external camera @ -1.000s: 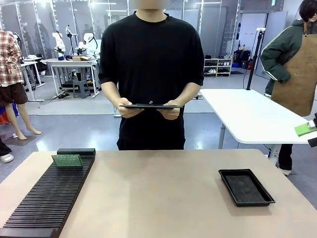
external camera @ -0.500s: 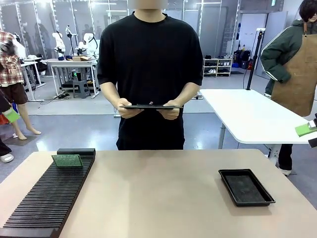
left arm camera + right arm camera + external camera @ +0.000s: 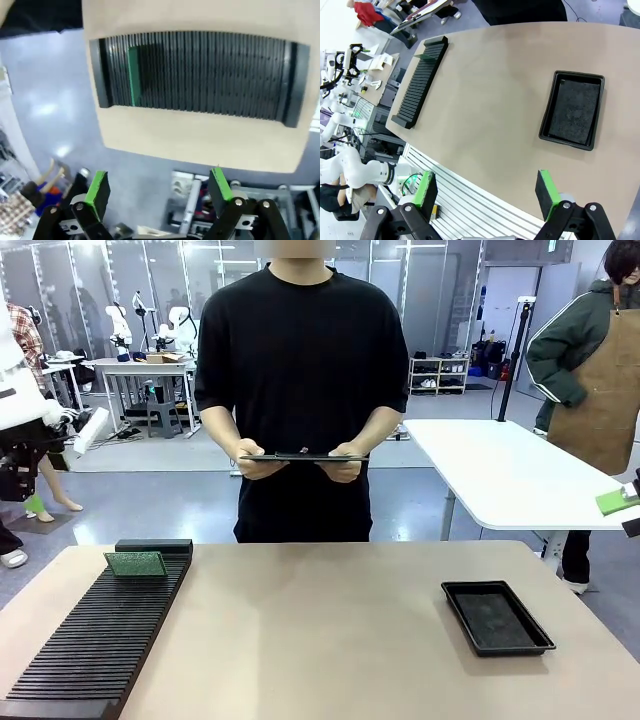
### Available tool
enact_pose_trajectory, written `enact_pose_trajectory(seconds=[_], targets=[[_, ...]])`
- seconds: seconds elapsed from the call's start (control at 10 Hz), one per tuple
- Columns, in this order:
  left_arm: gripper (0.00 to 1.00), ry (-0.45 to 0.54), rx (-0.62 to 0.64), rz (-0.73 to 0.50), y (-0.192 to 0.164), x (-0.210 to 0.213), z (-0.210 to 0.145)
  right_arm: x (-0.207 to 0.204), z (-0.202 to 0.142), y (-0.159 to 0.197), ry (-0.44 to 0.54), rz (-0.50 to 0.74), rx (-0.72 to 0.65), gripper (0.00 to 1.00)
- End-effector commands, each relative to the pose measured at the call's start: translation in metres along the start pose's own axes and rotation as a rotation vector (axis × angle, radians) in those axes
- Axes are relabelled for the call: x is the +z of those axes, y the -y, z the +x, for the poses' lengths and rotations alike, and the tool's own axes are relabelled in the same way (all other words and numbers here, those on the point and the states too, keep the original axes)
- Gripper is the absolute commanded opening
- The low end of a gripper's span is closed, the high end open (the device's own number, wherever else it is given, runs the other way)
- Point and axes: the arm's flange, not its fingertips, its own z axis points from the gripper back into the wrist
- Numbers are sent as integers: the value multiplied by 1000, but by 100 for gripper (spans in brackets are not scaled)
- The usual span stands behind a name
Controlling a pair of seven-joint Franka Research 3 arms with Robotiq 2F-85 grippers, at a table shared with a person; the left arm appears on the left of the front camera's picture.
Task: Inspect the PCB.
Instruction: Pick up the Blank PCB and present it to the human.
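Green PCB (image 3: 135, 563) stands on edge in a slot near the far end of the rack (image 3: 100, 640), by the far left corner of the table (image 3: 320, 630), its long axis across the rack. Left gripper (image 3: 157, 187), jaws apart, hangs beyond that left edge, nearer than the equally open right gripper (image 3: 486, 192).

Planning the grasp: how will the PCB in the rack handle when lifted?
Likely stiff: the PCB stands upright in the slotted rack without sagging. Probably light, being thin edge-on. May bind if pulled askew.

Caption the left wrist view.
Open left gripper, off the table edge, faces the green PCB standing in the black slotted rack.
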Motion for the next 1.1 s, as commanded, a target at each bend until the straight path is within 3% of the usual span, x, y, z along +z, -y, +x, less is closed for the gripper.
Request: enact_pose_trajectory(seconds=[0.0,0.4,0.6,0.7,1.0], targets=[[100,-22,80,-33,6,6,4,0,0,1,-2,5,15,100],[100,-14,40,-15,3,1,1,0,0,1,-2,5,15,100],[100,86,-113,12,-12,-54,7,0,0,1,-2,5,15,100],[100,51,-43,1,-16,-84,6,0,0,1,-2,5,15,100],[100,102,17,17,-34,-146,6,0,0,1,-2,5,15,100]])
